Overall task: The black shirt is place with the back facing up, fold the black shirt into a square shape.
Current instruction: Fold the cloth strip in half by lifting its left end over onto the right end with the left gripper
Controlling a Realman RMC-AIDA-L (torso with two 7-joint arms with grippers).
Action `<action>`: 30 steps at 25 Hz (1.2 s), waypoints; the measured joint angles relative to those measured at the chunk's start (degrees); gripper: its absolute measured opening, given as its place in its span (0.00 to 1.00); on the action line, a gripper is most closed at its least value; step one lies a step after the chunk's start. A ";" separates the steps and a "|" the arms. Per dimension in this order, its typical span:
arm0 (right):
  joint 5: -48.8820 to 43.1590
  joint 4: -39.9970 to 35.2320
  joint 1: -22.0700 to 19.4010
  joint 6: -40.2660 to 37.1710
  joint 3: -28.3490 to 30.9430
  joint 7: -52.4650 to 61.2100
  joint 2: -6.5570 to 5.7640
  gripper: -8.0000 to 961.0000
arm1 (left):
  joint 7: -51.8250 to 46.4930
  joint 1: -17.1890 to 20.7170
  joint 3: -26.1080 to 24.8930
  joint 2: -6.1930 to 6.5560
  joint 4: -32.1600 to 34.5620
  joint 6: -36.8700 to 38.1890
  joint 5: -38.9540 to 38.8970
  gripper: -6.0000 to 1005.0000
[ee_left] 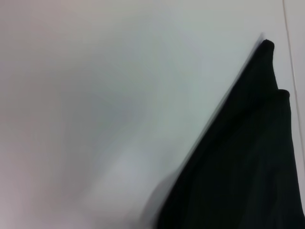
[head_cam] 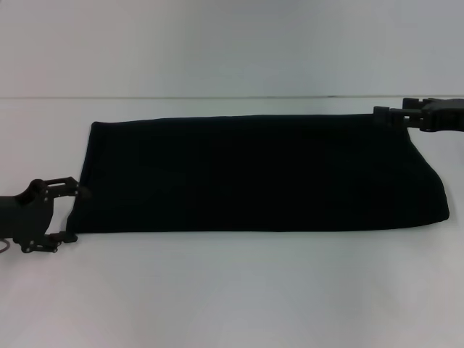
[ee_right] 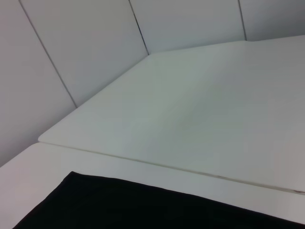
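From the head view, the black shirt (head_cam: 261, 174) lies across the middle of the white table (head_cam: 232, 290) as a long, already narrowed band running from nine o'clock to three o'clock, its far edge straight and its three o'clock end slightly rounded and puffed. The left gripper (head_cam: 71, 214) sits at the band's nine o'clock end, its fingers spread apart around the near corner of the cloth without visibly pinching it. The right gripper (head_cam: 383, 116) reaches in at about two o'clock, touching the far corner; whether its claw is closed on the fabric I cannot tell. In the left wrist view, a dark wedge of the shirt (ee_left: 243, 162) rises to a small doubled peak against the bare tabletop, showing stacked layers at the corner. In the right wrist view, only a flat black strip of the shirt (ee_right: 143, 205) shows below the pale table and wall panels. The cloth looks light, limp and matte, likely to sag and slide out of alignment, so I would take it at the end corners, catching every layer together.
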 joint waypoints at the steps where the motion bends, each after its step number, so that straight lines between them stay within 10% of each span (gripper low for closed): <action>1: 0.00 0.00 -0.02 0.00 0.01 0.00 0.00 0.96 | 0.00 0.05 0.00 0.00 0.01 0.00 0.02 0.85; 30: -0.01 0.16 -0.12 0.65 -0.18 0.00 0.09 0.96 | 0.34 0.97 0.00 -0.53 -0.31 -1.55 -0.24 0.85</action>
